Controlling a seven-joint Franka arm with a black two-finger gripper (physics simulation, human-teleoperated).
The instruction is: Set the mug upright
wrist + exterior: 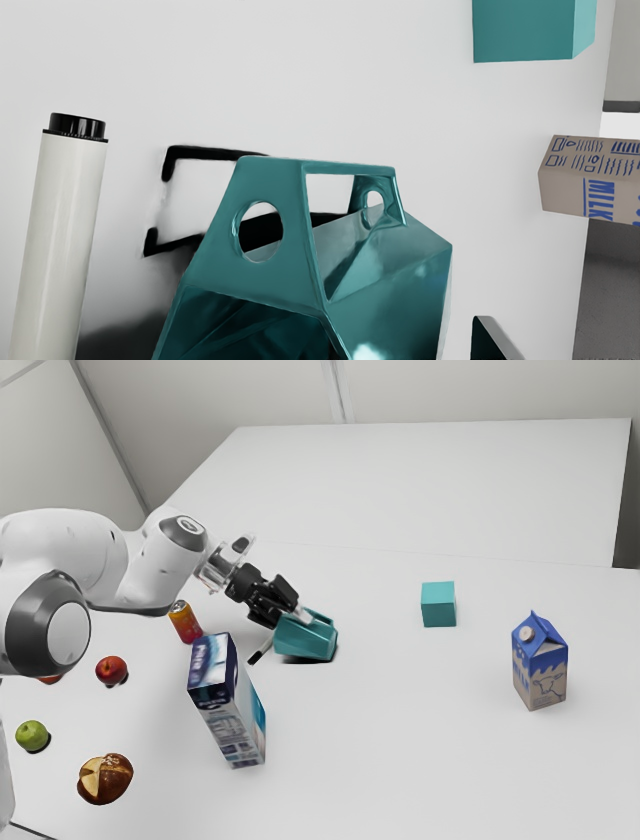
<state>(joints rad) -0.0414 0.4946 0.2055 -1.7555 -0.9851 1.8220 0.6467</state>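
The mug (305, 637) lies tipped on its side on the desk (400, 760), a little left of centre in the exterior view, with the pincer (275, 630) reaching down to it from the upper left. The step in hand looks to be the approach for a grasp; the righting itself has yet to be done. The pincer is released: its fingers stand apart, and in the wrist view one fingertip (482, 340) shows bare desk between itself and the mug's wall.

The next move calls for settling the fingers on two opposite sides of the mug and closing them firmly. After that, a small lift and a turn of the wrist should bring the base underneath before it is lowered. A white cylinder with a black cap (60, 240) is beside the mug, on the side away from the milk carton (540, 662), and could be knocked during that turn.

The mug is teal and glossy, faceted rather than round, with bright glints along its edges. Its angular handle (267, 180) narrows toward a flat bar, with a round hole in each side plate and an open window between them. Below the handle, a deep, dark hollow faces the pincer, probably the mouth. A black, bracket-shaped shadow (215, 151) falls on the desk beyond the handle.
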